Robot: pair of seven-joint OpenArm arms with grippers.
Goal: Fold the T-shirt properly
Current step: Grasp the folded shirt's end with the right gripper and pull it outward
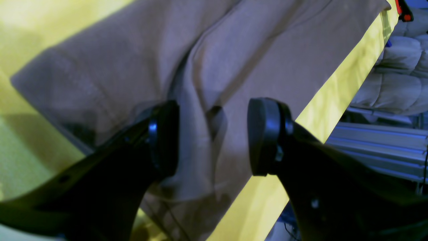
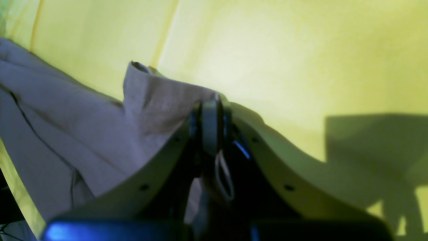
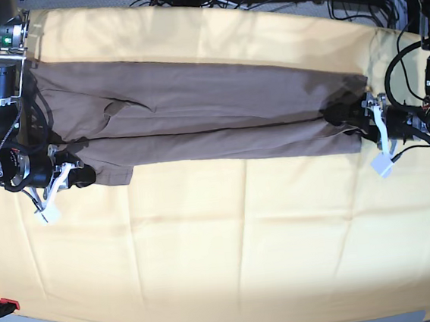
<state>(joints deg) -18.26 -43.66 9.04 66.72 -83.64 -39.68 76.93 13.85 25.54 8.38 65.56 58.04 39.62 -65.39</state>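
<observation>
1. The plain taupe soft-fabric T-shirt [image 3: 195, 117] lay as a long narrow band across the far half of the pale yellow table cloth [image 3: 230, 243]; its long axis ran from one arm to the other.
2. The right gripper [image 2: 210, 127] had its jaws together, clamped on a raised corner of the cloth at one end.
3. The left gripper [image 1: 212, 137] stood at the opposite end with its jaws apart, the fabric edge just between them, not pinched.
4. In my judgement, the left end needed gripping next.
</observation>
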